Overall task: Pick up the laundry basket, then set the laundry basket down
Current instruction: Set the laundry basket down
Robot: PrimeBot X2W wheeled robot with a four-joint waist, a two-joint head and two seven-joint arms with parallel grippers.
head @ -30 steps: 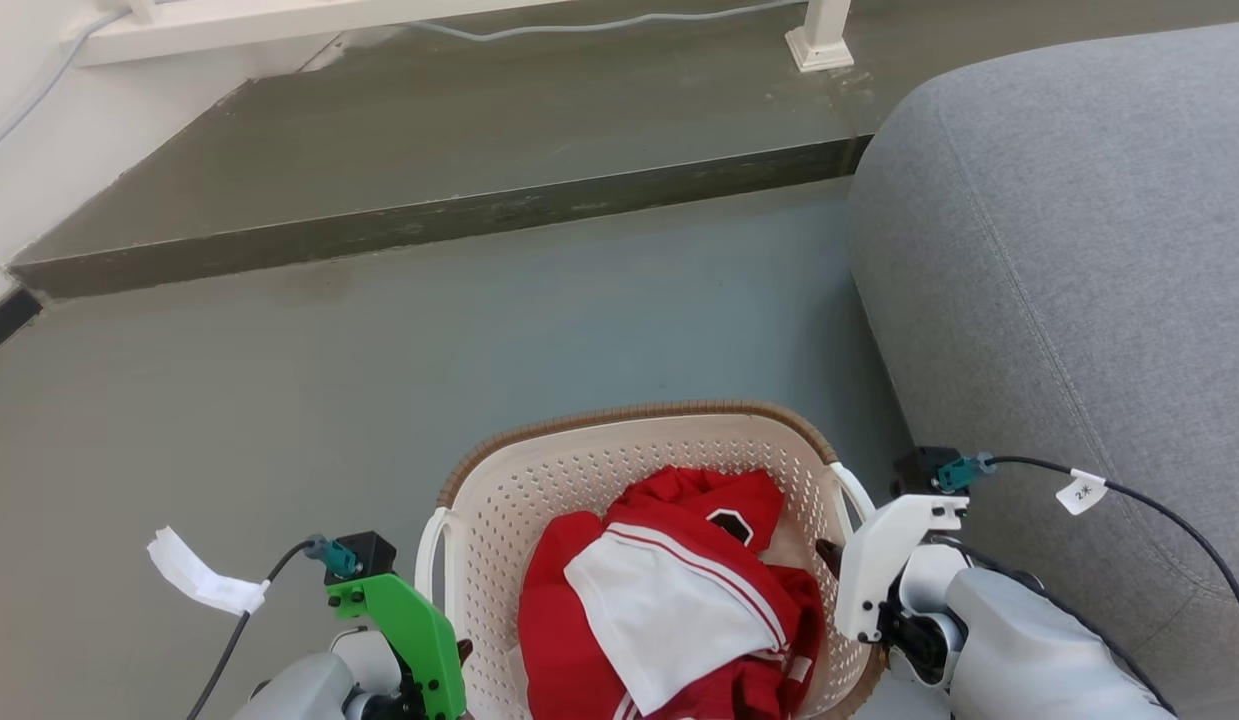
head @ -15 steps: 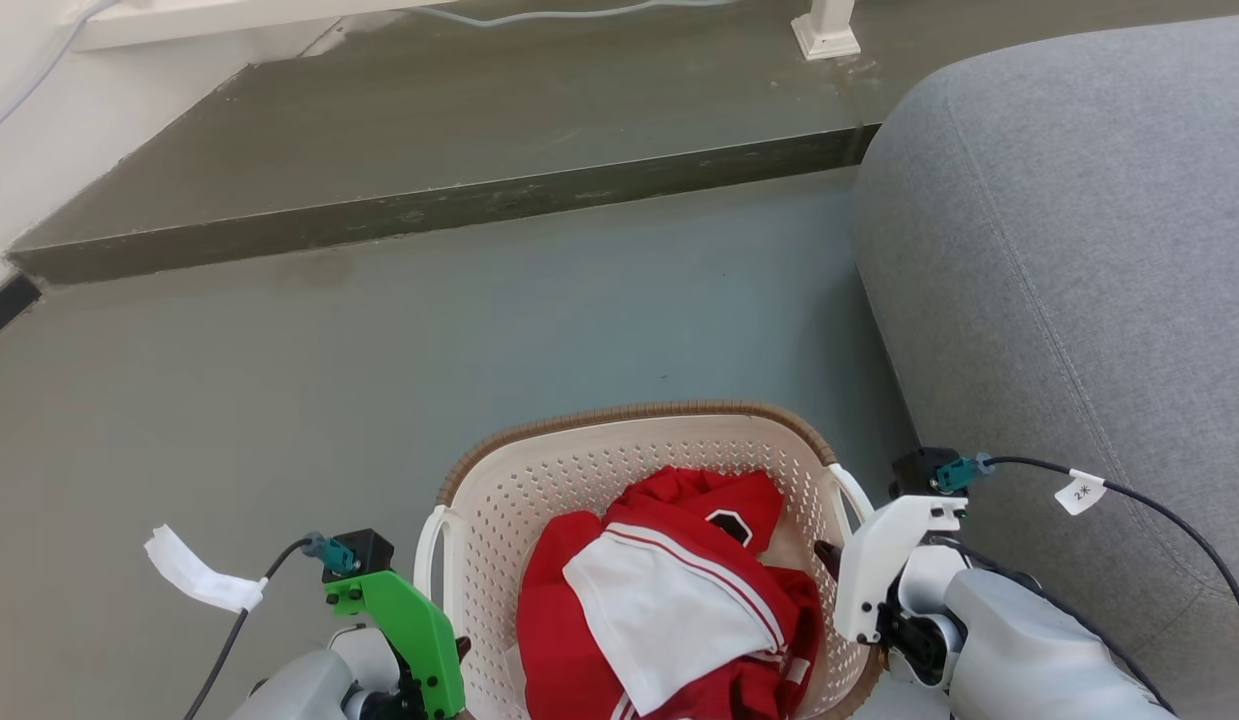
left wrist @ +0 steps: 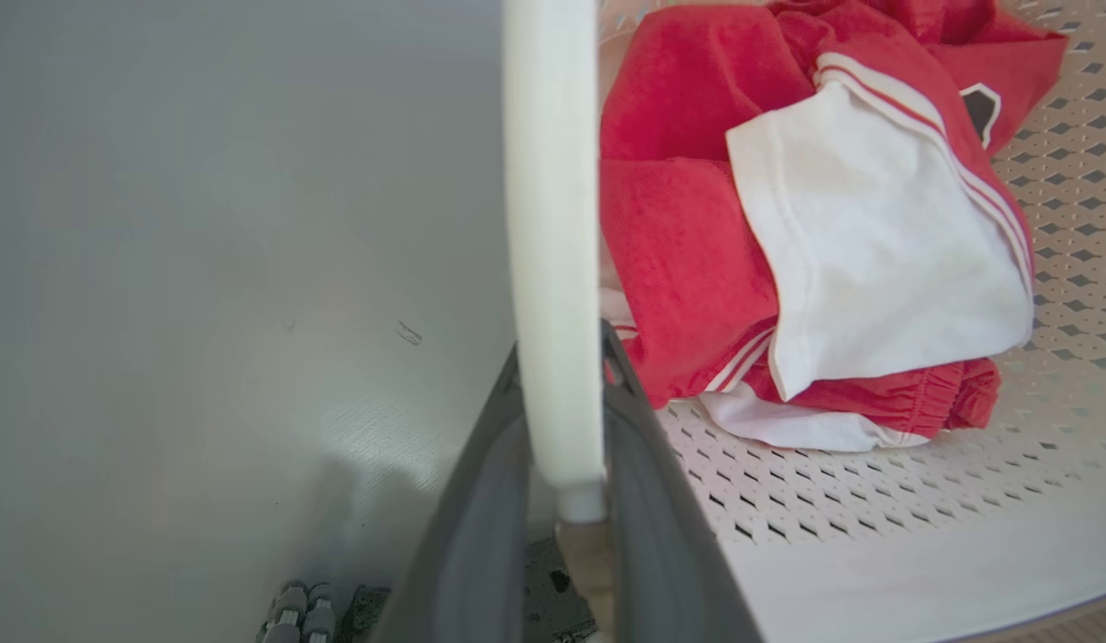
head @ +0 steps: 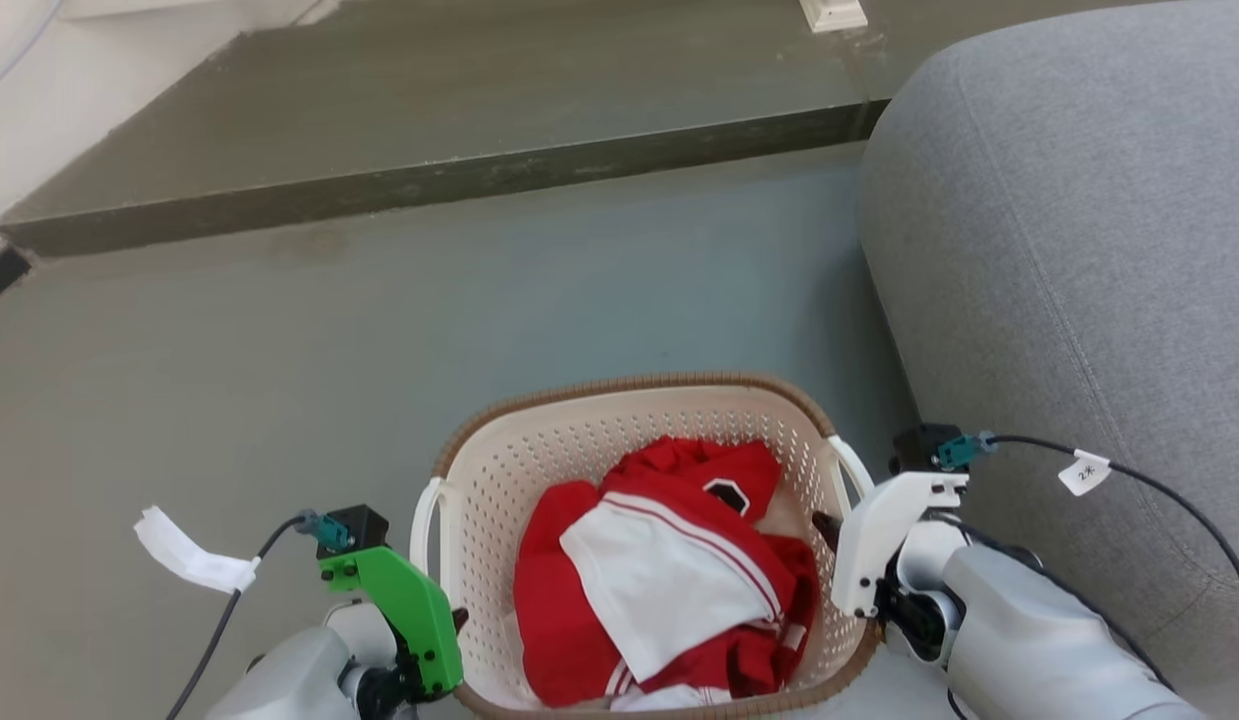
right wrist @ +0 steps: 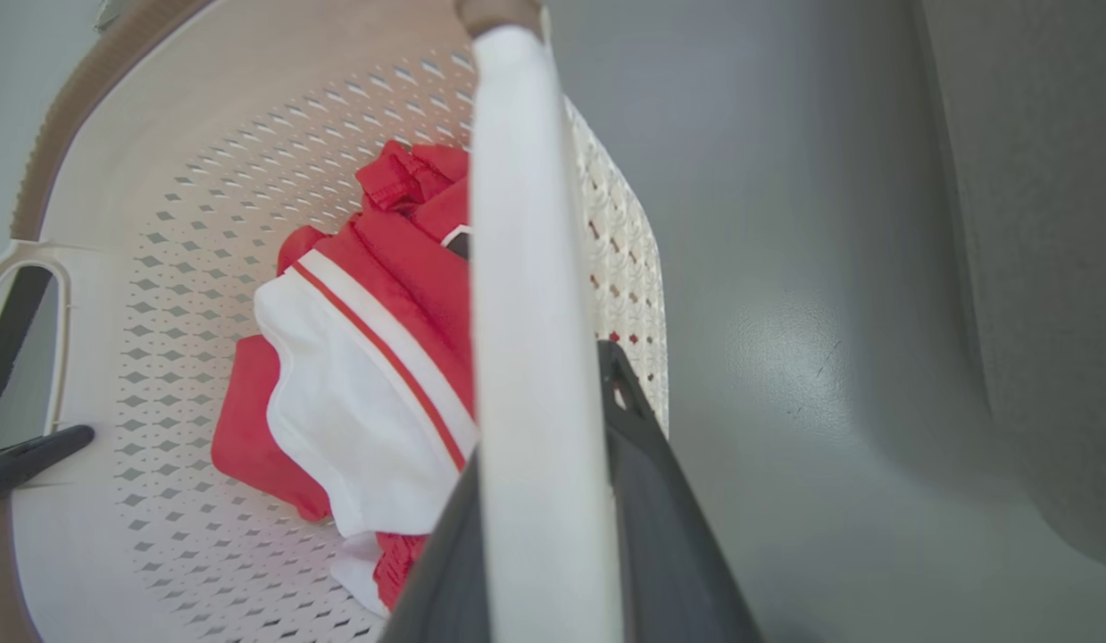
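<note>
The cream laundry basket [head: 639,385] with its brown rim sits low in the head view, holding red and white clothes [head: 669,580]. My left gripper [head: 457,622], under a green mount, is shut on the basket's left white handle [left wrist: 553,223]; the left wrist view shows both dark fingers [left wrist: 646,464] clamping it. My right gripper [head: 827,528], under a white mount, is shut on the right handle [right wrist: 526,268], with one finger [right wrist: 642,455] beside it. I cannot tell whether the basket touches the floor.
A grey sofa [head: 1079,250] stands close on the right, beside my right arm. A raised dark step [head: 429,185] crosses the far floor, with a white post foot [head: 832,12] on it. Bare grey floor [head: 279,380] lies ahead and to the left.
The whole head view has shifted up, so the camera has tilted down, and the basket's near rim now shows. Both grippers stay clamped on the handles.
</note>
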